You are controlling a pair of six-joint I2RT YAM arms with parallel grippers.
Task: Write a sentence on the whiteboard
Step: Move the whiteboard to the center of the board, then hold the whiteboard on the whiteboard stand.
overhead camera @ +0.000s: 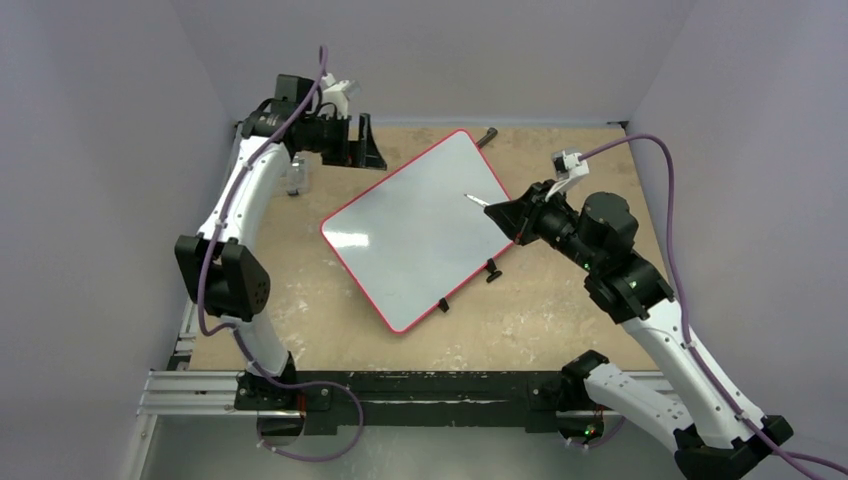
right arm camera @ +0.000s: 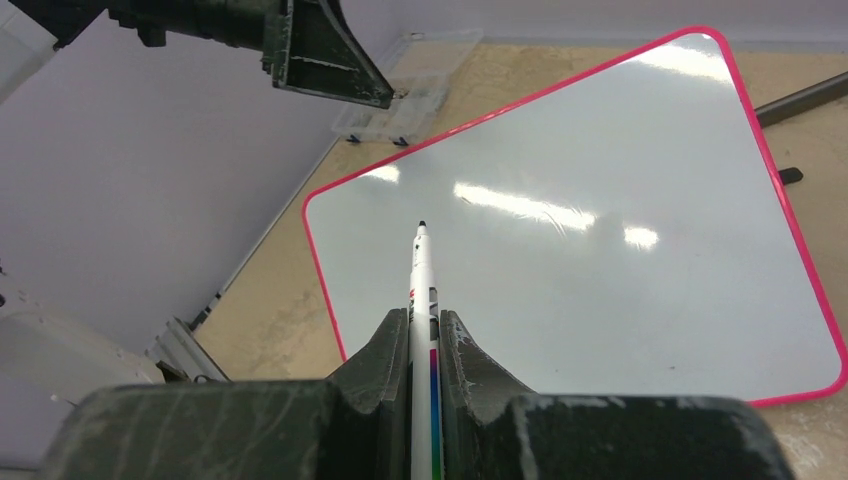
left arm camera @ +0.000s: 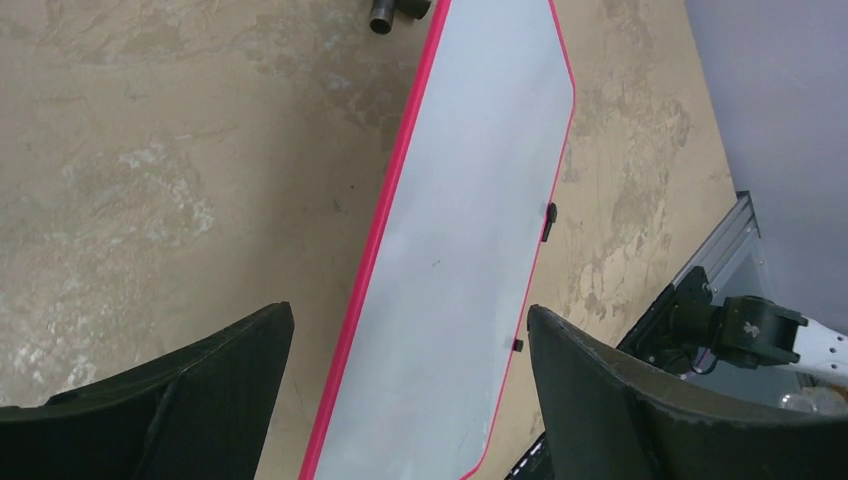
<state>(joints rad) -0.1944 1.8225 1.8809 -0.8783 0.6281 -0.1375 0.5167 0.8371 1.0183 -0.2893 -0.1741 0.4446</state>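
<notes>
The whiteboard (overhead camera: 420,225) lies tilted on the table, white with a thin red rim, and its surface is blank; no sentence is in view. My right gripper (overhead camera: 503,213) is shut on a white marker (right arm camera: 423,280) with a rainbow stripe. The marker's black tip hovers over the board's right part (right arm camera: 600,280). My left gripper (overhead camera: 365,140) stands open and empty above the board's far-left edge. In the left wrist view its fingers (left arm camera: 200,390) stand wide apart, with the board (left arm camera: 470,200) far below between them.
A clear plastic case (overhead camera: 293,180) sits on the table beside the left arm. A black tube (overhead camera: 488,133) lies past the board's far corner. Small black clips (overhead camera: 492,272) stick out of the board's near edge. Lilac walls close in three sides.
</notes>
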